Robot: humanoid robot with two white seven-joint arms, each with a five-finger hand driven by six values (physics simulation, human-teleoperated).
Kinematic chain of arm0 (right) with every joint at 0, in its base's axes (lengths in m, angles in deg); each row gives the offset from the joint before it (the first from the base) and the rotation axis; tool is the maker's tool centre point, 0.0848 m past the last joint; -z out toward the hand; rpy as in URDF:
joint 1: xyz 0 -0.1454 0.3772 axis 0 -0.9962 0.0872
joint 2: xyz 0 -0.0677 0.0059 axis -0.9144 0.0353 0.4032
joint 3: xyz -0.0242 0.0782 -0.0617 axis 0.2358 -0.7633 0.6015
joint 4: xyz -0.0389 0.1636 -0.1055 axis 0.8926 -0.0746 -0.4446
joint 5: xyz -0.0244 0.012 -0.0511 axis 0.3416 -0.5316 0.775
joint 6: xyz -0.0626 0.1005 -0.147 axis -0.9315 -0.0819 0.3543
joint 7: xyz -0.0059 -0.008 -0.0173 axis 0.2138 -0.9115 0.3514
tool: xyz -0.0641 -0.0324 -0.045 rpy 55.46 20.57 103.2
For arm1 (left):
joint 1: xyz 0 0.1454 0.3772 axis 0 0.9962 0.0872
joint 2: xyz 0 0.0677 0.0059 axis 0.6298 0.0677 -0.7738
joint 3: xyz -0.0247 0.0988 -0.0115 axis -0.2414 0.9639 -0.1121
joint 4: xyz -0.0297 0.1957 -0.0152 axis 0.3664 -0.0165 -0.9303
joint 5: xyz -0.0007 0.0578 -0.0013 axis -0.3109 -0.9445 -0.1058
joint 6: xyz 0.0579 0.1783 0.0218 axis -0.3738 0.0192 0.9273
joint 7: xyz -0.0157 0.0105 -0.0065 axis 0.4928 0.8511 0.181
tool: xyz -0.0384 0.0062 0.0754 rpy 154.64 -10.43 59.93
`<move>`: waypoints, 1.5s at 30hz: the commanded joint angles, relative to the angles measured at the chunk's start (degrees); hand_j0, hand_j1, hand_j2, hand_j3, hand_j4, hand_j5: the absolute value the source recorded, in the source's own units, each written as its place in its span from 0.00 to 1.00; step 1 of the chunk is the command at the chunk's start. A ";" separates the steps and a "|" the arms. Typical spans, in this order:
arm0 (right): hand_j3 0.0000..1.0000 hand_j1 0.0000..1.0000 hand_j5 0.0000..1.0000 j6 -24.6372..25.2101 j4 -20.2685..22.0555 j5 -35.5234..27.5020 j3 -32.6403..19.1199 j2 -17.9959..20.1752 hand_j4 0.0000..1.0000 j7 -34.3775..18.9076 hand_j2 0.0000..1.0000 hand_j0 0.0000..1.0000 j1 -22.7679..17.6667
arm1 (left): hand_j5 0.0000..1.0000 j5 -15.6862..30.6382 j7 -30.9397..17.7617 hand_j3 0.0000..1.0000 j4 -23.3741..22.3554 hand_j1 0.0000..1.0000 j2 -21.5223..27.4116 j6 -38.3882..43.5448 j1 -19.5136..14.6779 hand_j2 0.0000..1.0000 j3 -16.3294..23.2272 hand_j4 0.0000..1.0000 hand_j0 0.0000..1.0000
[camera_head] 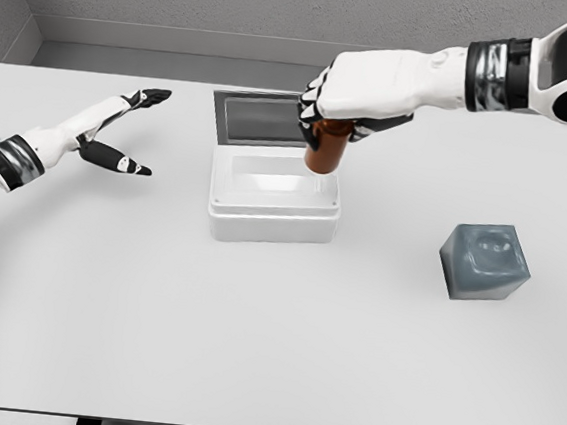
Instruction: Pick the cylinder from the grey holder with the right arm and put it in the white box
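My right hand (325, 119) is shut on a brown cylinder (327, 148), gripping its top and holding it upright. The cylinder hangs over the back right part of the white box (272, 217), its lower end level with the box's rim. The box is open, its dark lid (260, 117) tilted up behind it. The grey holder (485, 261) sits to the right on the table, its round socket vacant. My left hand (120, 132) hovers at the far left, fingers spread, holding nothing.
The white table (250, 350) reaches from the grey back wall to the front edge. Only the box and the holder stand on it.
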 commanded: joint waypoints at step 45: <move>0.41 0.41 0.41 0.15 -4.55 2.49 1.62 -5.18 0.41 0.03 0.41 0.41 2.11 | 1.00 0.40 -0.06 1.00 0.04 1.00 -0.07 0.10 0.00 1.00 -0.06 1.00 1.00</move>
